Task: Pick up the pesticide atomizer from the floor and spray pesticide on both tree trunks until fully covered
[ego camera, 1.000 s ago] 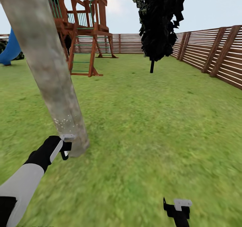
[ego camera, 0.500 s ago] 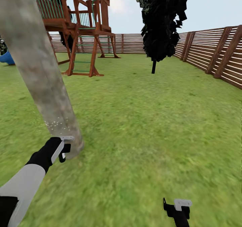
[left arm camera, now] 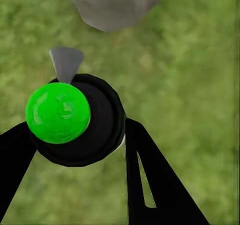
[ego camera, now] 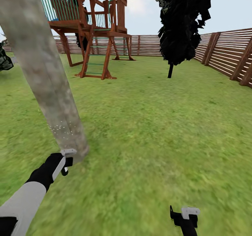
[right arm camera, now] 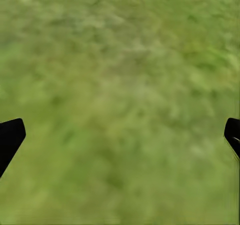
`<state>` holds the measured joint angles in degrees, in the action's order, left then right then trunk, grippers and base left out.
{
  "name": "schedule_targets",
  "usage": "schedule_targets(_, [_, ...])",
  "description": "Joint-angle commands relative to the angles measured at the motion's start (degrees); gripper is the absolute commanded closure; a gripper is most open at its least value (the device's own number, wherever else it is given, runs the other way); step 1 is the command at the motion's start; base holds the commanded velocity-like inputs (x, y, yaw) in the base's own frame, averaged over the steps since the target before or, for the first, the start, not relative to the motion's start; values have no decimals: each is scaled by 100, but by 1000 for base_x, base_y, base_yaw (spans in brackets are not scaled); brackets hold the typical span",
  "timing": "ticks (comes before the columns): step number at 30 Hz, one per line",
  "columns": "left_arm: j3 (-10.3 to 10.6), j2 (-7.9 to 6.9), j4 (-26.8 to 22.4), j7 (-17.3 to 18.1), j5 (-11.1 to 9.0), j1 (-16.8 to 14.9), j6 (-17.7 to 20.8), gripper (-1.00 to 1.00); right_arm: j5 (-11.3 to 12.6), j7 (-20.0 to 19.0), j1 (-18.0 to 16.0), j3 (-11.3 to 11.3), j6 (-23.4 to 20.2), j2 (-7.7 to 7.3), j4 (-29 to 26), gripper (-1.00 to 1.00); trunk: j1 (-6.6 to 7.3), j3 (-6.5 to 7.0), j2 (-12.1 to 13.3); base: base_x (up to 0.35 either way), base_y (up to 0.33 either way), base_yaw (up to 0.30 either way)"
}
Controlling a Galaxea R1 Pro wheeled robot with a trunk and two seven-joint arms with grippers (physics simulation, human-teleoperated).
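**L arm at trunk base w/ atomizer, R arm idle over grass**

Head view: left gripper [ego camera: 66,161] sits low beside the foot of the tree trunk [ego camera: 45,75], a thick mottled grey-tan column leaning across the left part of the view. Pale specks of pesticide [ego camera: 58,127] dot the trunk's lower part, just above the gripper.

Left wrist view: jaws clenched on the pesticide atomizer [left arm camera: 80,120], seen end-on as a dark round body w/ a bright green ball on top and a small grey nozzle pointing toward the trunk base. One black finger [left arm camera: 155,185] lies on each side of the bottle, touching it. Grass floor [left arm camera: 190,75] below.

Right gripper [ego camera: 184,215] hangs low at the near edge of the head view, well apart from the trunk, over bare grass. Right wrist view: fingertips [right arm camera: 11,135] sit at opposite edges w/ only lawn between them, so jaws are released wide, nothing held.

Bkgd: wooden play tower [ego camera: 89,22] w/ teal railings, a near-black conifer [ego camera: 183,22] to its right, brown slat fence [ego camera: 227,54] along the back and right side of the garden.
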<state>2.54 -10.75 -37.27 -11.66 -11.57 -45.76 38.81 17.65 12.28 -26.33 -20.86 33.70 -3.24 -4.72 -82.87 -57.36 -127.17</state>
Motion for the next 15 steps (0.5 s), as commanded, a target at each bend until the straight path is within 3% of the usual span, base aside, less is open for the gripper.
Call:
schedule_targets(1, [21,-10,37,-46,-52,28,18,100,28,25,-2,-50,5,-1,-3,-100,-1,-5,-2,207,-226,23])
schedule_targets(10, [33,0,153,-38,-50,82,13,100,28,29,-2,-50,5,-1,-3,-100,-1,-5,-2,219,-218,11])
schedule_targets(15, [44,38,312,-38,-48,84,4,100,28,27,-1,-50,5,-1,-3,-100,-1,-5,-2,209,-216,230])
